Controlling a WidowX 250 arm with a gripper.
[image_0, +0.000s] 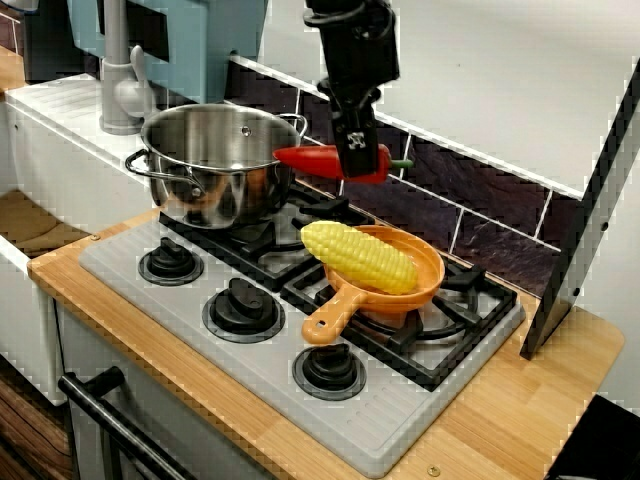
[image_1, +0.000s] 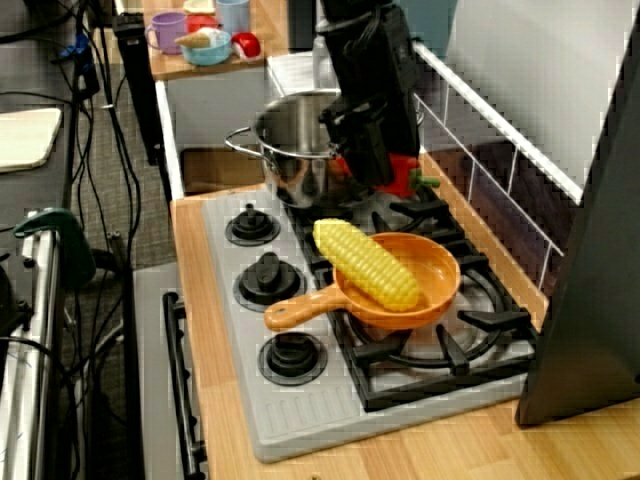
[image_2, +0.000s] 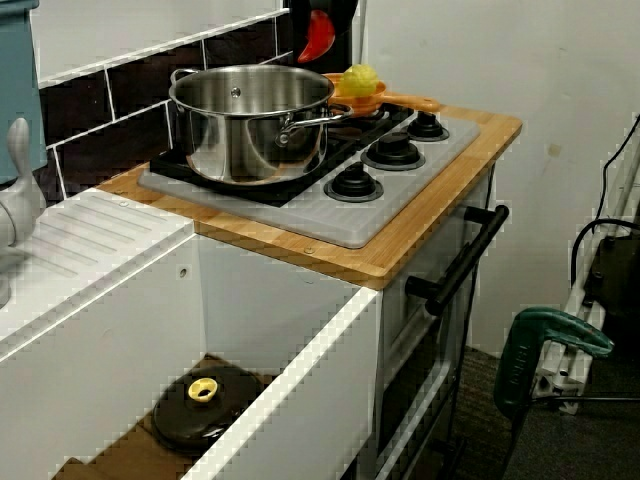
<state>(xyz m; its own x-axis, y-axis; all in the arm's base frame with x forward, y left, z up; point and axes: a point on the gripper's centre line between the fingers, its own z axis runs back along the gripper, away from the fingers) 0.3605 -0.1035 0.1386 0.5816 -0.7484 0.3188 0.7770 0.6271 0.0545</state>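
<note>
My gripper (image_0: 358, 160) is shut on a red chili pepper (image_0: 305, 158) with a green stem, holding it level in the air over the back of the stove. The pepper hangs just right of a steel pot (image_0: 215, 165) and behind an orange pan (image_0: 425, 272) that carries a yellow corn cob (image_0: 358, 257). In the view from the stove's end, the gripper (image_1: 370, 165) hides most of the pepper (image_1: 405, 178), beside the pot (image_1: 295, 140). From the sink side, the pepper (image_2: 318, 35) shows above the pot (image_2: 250, 120), tip pointing down.
Black knobs (image_0: 243, 308) line the grey stove's front. A grey tap (image_0: 118, 80) and a sink lie to the left, with a black lid (image_2: 205, 405) in the basin. A dark panel (image_0: 590, 210) leans at the right. Cups (image_1: 205, 35) stand on a far shelf.
</note>
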